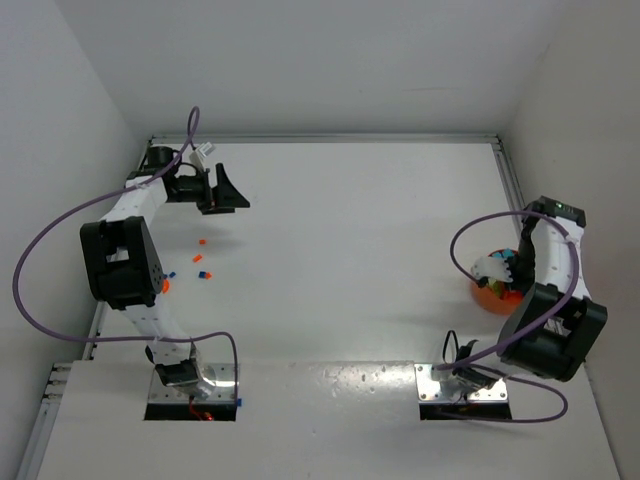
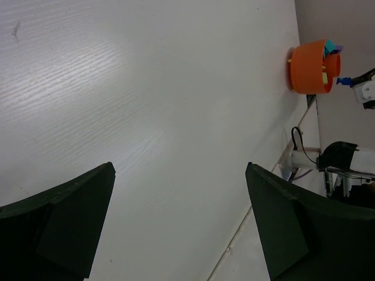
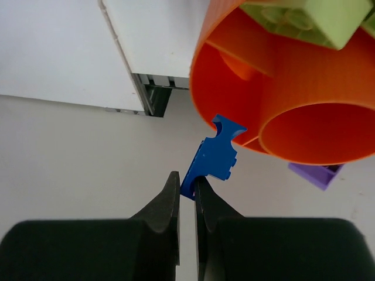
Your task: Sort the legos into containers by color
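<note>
In the right wrist view my right gripper (image 3: 187, 184) is shut on the lower corner of a flat blue lego (image 3: 215, 157). The lego's upper end is right at the rim of the orange bowl (image 3: 234, 76). A lime green lego (image 3: 313, 17) lies in the bowl, and a purple lego (image 3: 316, 173) shows just past its inner cup. From above, the bowl (image 1: 492, 296) stands at the right under my right arm. Several small orange and blue legos (image 1: 201, 243) lie scattered on the left. My left gripper (image 1: 222, 190) hovers open beyond them, holding nothing.
The left wrist view looks across bare white table (image 2: 146, 105) to the bowl (image 2: 306, 67), where cyan and purple legos (image 2: 331, 47) poke out. The table's raised back rail (image 1: 320, 138) and right edge (image 1: 510, 180) bound the surface. Purple cables loop off both arms.
</note>
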